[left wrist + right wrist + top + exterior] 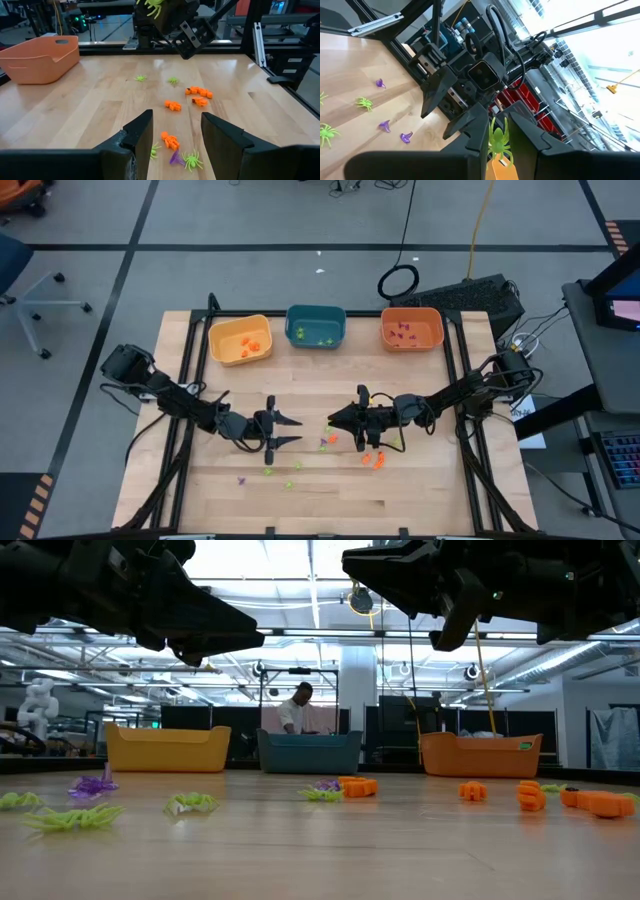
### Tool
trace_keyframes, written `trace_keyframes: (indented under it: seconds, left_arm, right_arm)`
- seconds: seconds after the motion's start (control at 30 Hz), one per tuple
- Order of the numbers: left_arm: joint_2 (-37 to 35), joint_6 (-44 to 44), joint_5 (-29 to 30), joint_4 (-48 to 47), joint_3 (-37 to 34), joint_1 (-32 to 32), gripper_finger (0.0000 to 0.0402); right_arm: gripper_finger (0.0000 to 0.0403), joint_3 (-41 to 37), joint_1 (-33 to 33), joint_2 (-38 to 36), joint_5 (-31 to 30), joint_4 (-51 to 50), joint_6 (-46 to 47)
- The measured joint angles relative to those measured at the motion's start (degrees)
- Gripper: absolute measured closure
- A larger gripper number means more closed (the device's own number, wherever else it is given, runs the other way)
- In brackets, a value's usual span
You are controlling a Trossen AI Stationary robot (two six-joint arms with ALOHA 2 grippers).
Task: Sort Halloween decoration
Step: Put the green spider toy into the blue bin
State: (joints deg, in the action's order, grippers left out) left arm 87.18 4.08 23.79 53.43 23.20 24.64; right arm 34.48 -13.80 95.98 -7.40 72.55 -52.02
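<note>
Over the middle of the wooden table [400, 490], the right gripper [496, 131] hangs in the air with its fingers nearly closed on a light-green spider [498, 140], pinched between the tips and lifted clear of the boards; the left gripper [176, 131] faces it from close by, fingers parted and holding nothing. The rest of the trinkets lie scattered on the table between and in front of the two grippers: orange pieces [199, 92], more green spiders [191, 160] and small purple ones [384, 126], with a few already lying in the bins at the far edge. The step in hand looks like the carry after a pick, so the next move calls for swinging the right arm over to the teal bin [316, 326], which already holds green pieces, between the yellow bin [240, 340] and the orange bin [411, 328], and only then parting the fingers so the light spider drops inside the rim. No brand, label or writing can be read anywhere
</note>
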Motion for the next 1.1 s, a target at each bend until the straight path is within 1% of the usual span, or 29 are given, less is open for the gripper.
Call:
trace_keyframes:
  seconds: [0.27,0.5,0.83,1.1]
  left_arm:
    - [0.00,0.00,0.00,-0.03,0.00,0.00,0.0236]
    - [0.00,0.02,0.00,-0.09,0.00,0.00,0.0236]
    - [0.01,0.02,0.02,-0.09,0.00,0.00,0.0236]
    - [0.02,0.11,0.02,-0.07,0.00,0.00,0.0236]
  right_arm:
    - [0.0347,0.00,0.00,0.00,0.00,0.00,4.43]
    - [0.0347,0.00,0.00,0.00,0.00,0.00,11.27]
    - [0.0347,0.00,0.00,0.00,0.00,-0.02,22.73]
    - [0.0347,0.00,0.00,0.00,0.00,-0.02,35.30]
